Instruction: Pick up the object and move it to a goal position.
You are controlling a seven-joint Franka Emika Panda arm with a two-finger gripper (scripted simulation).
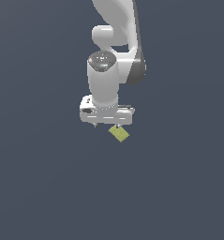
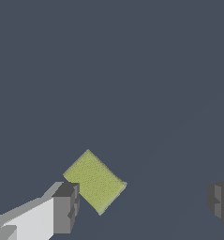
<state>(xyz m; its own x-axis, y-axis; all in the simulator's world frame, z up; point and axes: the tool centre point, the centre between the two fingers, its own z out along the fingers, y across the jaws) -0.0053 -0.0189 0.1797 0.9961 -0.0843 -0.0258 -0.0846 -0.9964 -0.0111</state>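
The hand (image 1: 106, 125) hangs low over the dark tabletop (image 1: 43, 187), its fingers spread wide and holding nothing. The yellow-green block (image 1: 119, 133) lies flat on the surface, just under the edge of the hand towards the exterior view's right. In the wrist view the block (image 2: 94, 181) sits close beside one dark fingertip (image 2: 66, 206), apparently just touching or overlapping its corner, while the other fingertip (image 2: 220, 202) stands well apart from it. No goal marker shows in either view.

The main risk, as I judge it, is the offset. The block is not centred between the fingers; it sits hard against one side. If the hand descends here, the near fingertip may land on the block's corner and press or flick it away instead of straddling it. If the fingers close from here, the far one must travel most of the gap and may push the block sideways before both pads bear on it.

The block is also turned diagonally to the closing line. The pads would probably meet corners rather than flat sides, so it could spin or slip out. Being flat and low, it offers little side face to catch, and too shallow a descent could close above it.
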